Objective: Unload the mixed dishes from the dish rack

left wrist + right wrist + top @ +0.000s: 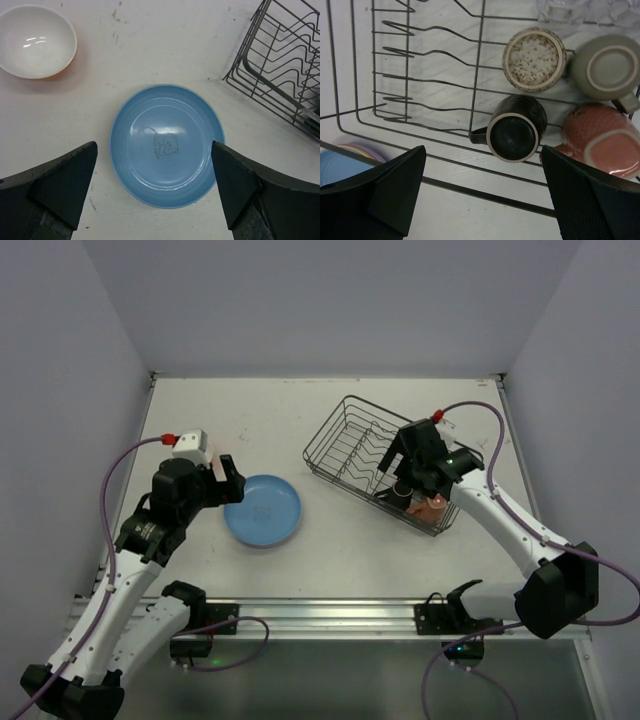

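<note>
Two grippers are in view, both with fingers spread wide and nothing between them.

Left side:
- The left gripper (153,160) hovers above the light blue plate (167,145).
- This plate lies flat on top of a stack on the white table (165,40), outside the dish rack (350,445), with a faint bear drawing at its centre.
- The orange bowl (37,42), white inside, stands upright on the table beyond the plate and to its left, apart from it.
- One rack corner shows at the upper right of the left wrist view, near the plate but not touching it.

Right side:
- The right gripper (484,150) hangs over the right end of the rack, above the crockery and touching none of it.
- Directly below it, inside the rack, is a dark brown mug (514,131) with its handle pointing left.
- A pink mug (600,142) sits just beside it on the right.
- Behind these stand a speckled tan cup (534,59) and an olive-grey mug (607,67), close together; I cannot tell if they touch.
- Clear glasses (570,10) sit at the top edge of that view, blurred.
</note>
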